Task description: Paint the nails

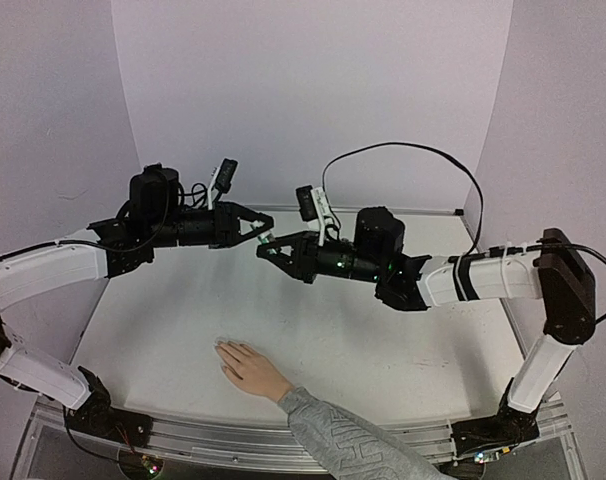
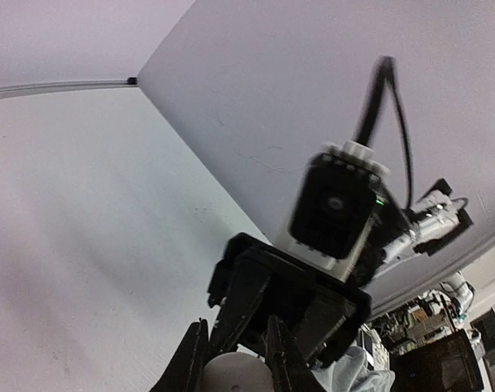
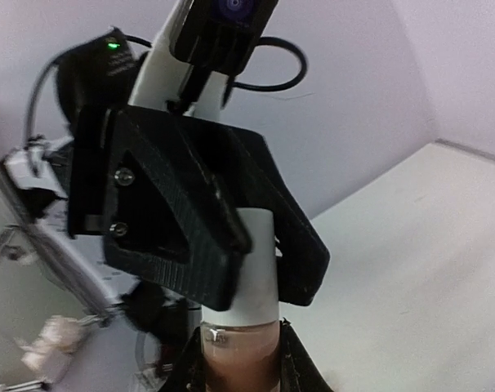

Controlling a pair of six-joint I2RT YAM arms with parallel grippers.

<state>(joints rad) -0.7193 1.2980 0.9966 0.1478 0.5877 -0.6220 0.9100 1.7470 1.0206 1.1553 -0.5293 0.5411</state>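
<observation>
Left tool (image 1: 266,235) grips cap (image 3: 260,269), right tool (image 1: 267,250) grips bottle (image 3: 239,359); hand (image 1: 245,365) near table (image 1: 383,340) front edge.

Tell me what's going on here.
Both arms meet in mid-air over the table. The right tool holds a nail polish bottle by its glass body, while the left tool is clamped on its white cap, apparently to open it. A person's hand lies flat on the table below; its nails are too small to tell if any is painted.
</observation>
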